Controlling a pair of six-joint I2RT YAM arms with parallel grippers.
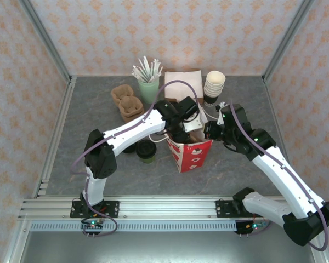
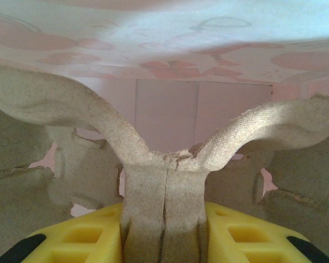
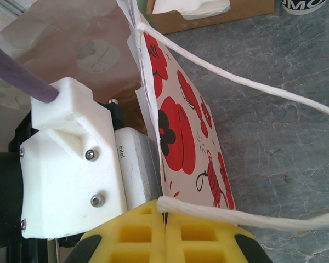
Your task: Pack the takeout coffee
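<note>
The takeout coffee (image 1: 146, 150) stands upright on the bench (image 1: 98, 109), just left of the paper bag (image 1: 193, 156) (the left arm's side). The left jaws clamp a pulp carrier (image 2: 164, 192) in the bag's mouth; the right jaws pinch its rim.

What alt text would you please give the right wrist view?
The right gripper is shut on the rim of a red-flowered paper bag. The left arm's white wrist sits just inside it, above a grey table.

A robot test booth: aluminium frame (image 1: 164, 208), wallpapered panels (image 1: 170, 33), grey tabletop (image 1: 88, 109).
</note>
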